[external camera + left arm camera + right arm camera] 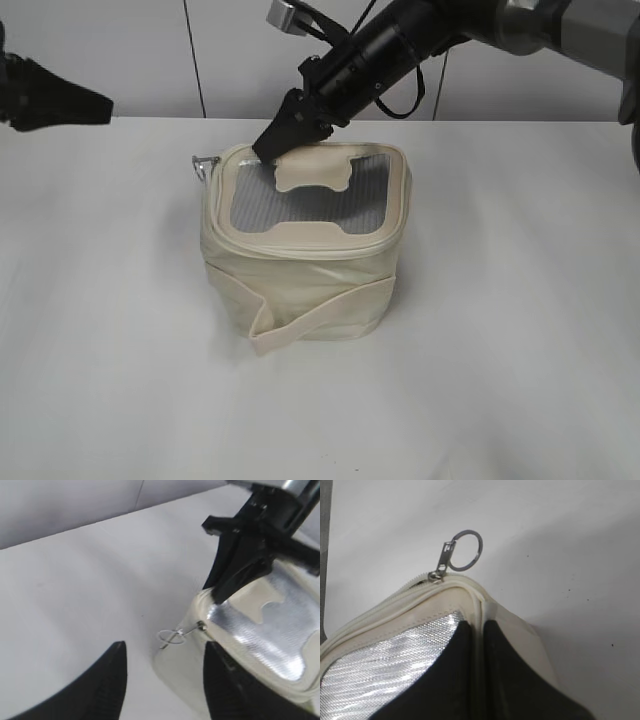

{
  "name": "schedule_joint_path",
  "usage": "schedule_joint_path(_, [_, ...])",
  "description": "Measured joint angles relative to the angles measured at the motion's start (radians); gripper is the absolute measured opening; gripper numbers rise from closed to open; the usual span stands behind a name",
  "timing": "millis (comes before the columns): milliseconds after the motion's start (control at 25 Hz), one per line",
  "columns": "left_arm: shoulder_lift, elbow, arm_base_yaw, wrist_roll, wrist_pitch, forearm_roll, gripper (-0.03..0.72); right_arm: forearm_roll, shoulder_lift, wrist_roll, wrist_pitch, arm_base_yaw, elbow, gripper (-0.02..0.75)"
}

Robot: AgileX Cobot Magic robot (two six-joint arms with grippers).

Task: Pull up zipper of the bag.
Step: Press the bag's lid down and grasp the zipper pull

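The cream bag (300, 285) stands mid-table, its grey mesh lid (300, 200) on top. The zipper track (330, 247) runs round the lid rim. A silver slider with ring pull (205, 163) hangs at the far left corner; it also shows in the left wrist view (172, 636) and the right wrist view (456, 557). My right gripper (270, 150) is shut on the cream lid rim (477, 600) at the back edge, near that corner, fingers (479, 635) pinching it. My left gripper (165, 680) is open and empty, just short of the ring pull, off to the left (60, 100).
The wide cream strap (300, 320) wraps the bag's body with a loose fold at the front left. The white table (500, 350) surrounds the bag. A pale wall with vertical seams stands behind.
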Motion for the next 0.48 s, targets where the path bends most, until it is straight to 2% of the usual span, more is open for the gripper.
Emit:
schedule_joint_path(240, [0.151, -0.004, -0.061, 0.347, -0.054, -0.013, 0.384, 0.003, 0.000, 0.002, 0.001, 0.000, 0.000, 0.048])
schedule_joint_path(400, [0.190, -0.004, -0.126, 0.515, -0.146, -0.019, 0.437, 0.003, 0.000, 0.003, 0.001, 0.000, 0.000, 0.048])
schedule_joint_path(480, [0.191, -0.004, -0.157, 0.563, -0.212, -0.022, 0.461, 0.003, 0.000, 0.004, 0.001, 0.000, 0.000, 0.048])
